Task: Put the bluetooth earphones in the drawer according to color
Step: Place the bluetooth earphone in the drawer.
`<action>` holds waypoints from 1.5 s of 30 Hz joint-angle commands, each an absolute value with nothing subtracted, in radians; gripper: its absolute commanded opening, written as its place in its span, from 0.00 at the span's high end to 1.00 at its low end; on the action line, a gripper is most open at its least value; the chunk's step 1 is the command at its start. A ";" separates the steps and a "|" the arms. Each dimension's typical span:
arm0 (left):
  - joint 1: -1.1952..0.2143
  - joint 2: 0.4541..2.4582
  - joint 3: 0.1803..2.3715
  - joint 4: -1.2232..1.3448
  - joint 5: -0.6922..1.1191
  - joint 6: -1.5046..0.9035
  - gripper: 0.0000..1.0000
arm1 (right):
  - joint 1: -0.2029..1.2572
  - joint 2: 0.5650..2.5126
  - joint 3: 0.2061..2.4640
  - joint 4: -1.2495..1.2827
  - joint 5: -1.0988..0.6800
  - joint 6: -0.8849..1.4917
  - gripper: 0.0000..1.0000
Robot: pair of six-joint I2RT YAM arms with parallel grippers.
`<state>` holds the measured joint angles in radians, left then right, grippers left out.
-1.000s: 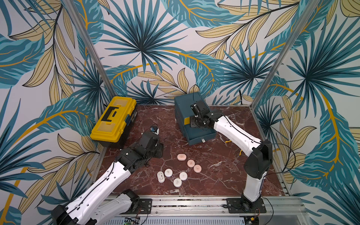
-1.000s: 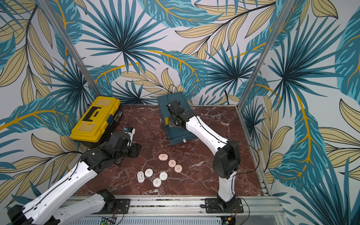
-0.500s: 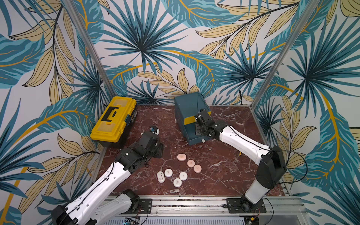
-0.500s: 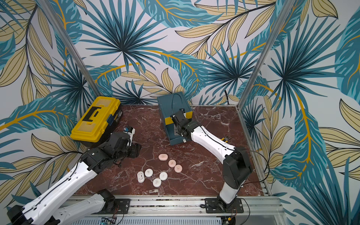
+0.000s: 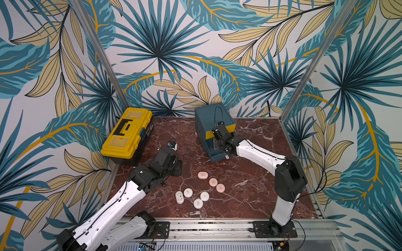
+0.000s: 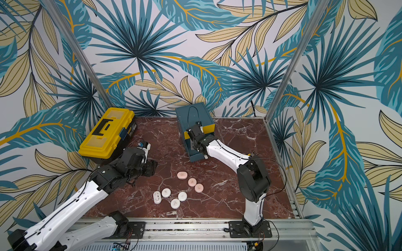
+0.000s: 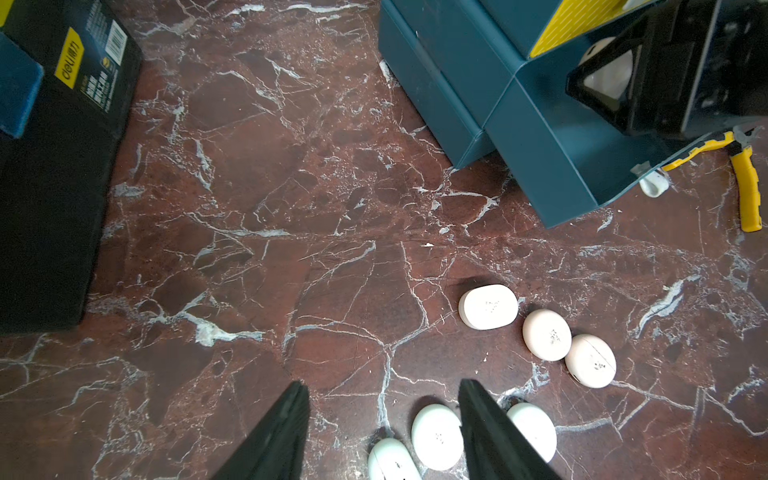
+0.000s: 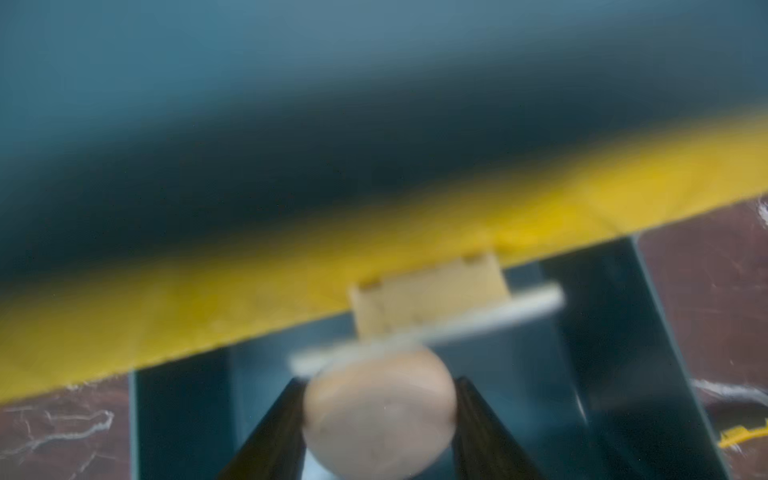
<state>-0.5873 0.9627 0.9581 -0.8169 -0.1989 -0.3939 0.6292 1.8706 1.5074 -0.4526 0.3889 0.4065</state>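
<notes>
a smooth peach-pink oval earphone case [image 8: 378, 411] is clamped in the right tool [image 8: 380, 382], just over the pulled-out teal drawer [image 8: 519, 374] below the yellow drawer front [image 8: 249, 303]. three peach-pink cases [image 5: 213, 182] and four white ones [image 5: 188, 192] are left on the red marble table [image 5: 250, 195]. the left tool [image 7: 382, 384] is seen open and empty.

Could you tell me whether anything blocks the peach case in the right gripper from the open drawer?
Nothing visible does: the right gripper holds the peach case over the open teal drawer, close by the white handle.
</notes>
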 commanded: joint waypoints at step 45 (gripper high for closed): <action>-0.583 1.009 0.908 -0.763 -0.130 -0.417 0.37 | 0.931 1.194 0.893 -0.711 0.368 0.680 0.28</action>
<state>-0.5873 0.9897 0.9421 -0.7959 -0.1638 -0.4023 0.8967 1.1934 0.9638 -0.6540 0.3759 0.5858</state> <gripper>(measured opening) 0.630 0.707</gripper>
